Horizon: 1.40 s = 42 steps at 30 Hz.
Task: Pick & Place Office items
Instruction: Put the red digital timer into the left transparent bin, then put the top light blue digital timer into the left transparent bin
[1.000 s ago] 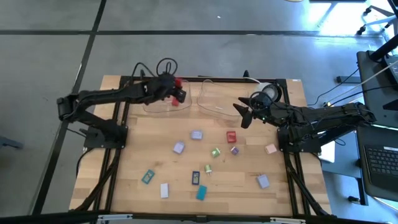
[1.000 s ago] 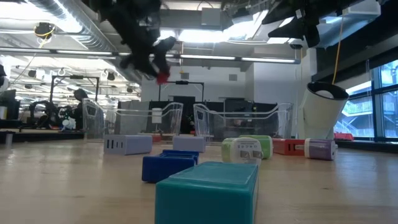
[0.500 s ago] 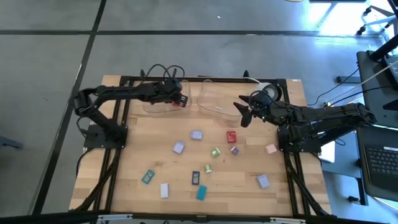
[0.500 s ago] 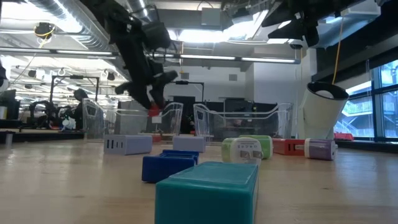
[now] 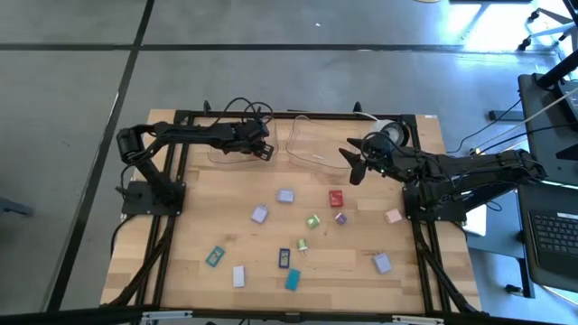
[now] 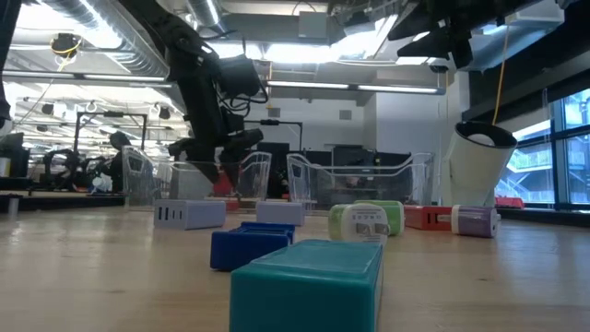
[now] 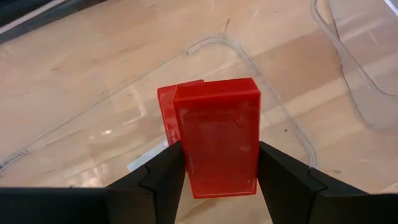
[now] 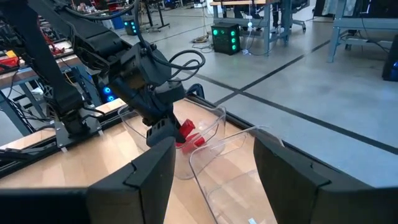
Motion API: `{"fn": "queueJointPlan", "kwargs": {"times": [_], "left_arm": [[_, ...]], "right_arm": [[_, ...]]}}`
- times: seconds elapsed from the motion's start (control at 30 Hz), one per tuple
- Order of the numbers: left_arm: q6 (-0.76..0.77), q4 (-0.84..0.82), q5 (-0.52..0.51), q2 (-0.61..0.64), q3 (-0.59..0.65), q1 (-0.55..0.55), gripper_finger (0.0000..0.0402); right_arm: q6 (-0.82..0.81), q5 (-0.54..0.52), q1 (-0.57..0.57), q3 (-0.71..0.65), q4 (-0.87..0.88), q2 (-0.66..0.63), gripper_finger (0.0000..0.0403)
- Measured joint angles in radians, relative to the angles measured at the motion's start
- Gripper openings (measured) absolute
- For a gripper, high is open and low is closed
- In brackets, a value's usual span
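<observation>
The left gripper [image 7: 216, 163] grips a red block [image 7: 214, 134] tight btw its two fingers. It is low inside the left clear tray [image 5: 219, 152], near the far edge of the tabletop [image 5: 181, 244]. The wrist view shows the block just over the tray floor; can't tell if it touches yet. Another red piece already lies in this tray, and the right clear tray [image 5: 312, 144] beside it looks bare. So I think this is the 2nd piece to go in, or close to it.

The right gripper [image 5: 353, 162] waits over the near rim of the right tray, fingers spread wide, w/ nothing in them.

Most of the job is left. Still out on the tabletop:
- a 3rd red piece [image 5: 336, 199] near the middle
- a lilac piece [image 5: 285, 195] and another lilac piece [image 5: 259, 214] left of it
- a green piece [image 5: 313, 221] and a small purple piece [image 5: 340, 218]
- a pink piece [image 5: 393, 216] by the right edge
- a pale lilac piece [image 5: 381, 263] near the front right corner
- a teal piece [image 5: 214, 257], a white piece [image 5: 239, 275], a dark blue piece [image 5: 284, 258] and a bright teal piece [image 5: 293, 280] near the front edge

A white cup-like container [image 6: 481, 161] stands at the far right corner.
</observation>
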<state>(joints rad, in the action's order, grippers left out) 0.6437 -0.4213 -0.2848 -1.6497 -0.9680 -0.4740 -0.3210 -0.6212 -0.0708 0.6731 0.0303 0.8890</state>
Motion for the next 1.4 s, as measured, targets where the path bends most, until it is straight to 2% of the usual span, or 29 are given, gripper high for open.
{"fn": "queueJointPlan", "kwargs": {"times": [0.3, 0.43, 0.73, 0.83, 1.03, 1.27, 1.4], "left_arm": [[0.033, 0.001, -0.009, 0.002, 0.000, 0.000, 0.0214], [0.013, 0.001, 0.016, 0.039, 0.000, 0.000, 0.0219], [-0.036, 0.016, 0.020, 0.274, 0.000, 0.013, 0.0217], [-0.037, 0.054, 0.065, 0.361, 0.000, 0.049, 0.0216], [-0.037, 0.126, 0.096, 0.452, 0.000, 0.206, 0.0216], [-0.029, 0.138, 0.145, 0.463, 0.000, 0.493, 0.0223], [0.062, 0.127, 0.077, 0.463, 0.000, 0.659, 0.0227]], "right_arm": [[-0.004, 0.000, 0.000, 0.000, 0.000, 0.000, 0.0221], [-0.005, 0.000, 0.000, 0.000, 0.000, 0.000, 0.0221], [-0.055, 0.000, 0.000, 0.000, 0.000, 0.000, 0.0221], [-0.063, -0.015, 0.000, 0.000, 0.000, 0.000, 0.0221], [-0.064, -0.052, 0.000, 0.000, 0.000, 0.000, 0.0221], [-0.064, -0.044, 0.000, 0.000, 0.000, 0.000, 0.0221], [-0.059, -0.040, 0.000, 0.000, 0.001, 0.000, 0.0221]]}}
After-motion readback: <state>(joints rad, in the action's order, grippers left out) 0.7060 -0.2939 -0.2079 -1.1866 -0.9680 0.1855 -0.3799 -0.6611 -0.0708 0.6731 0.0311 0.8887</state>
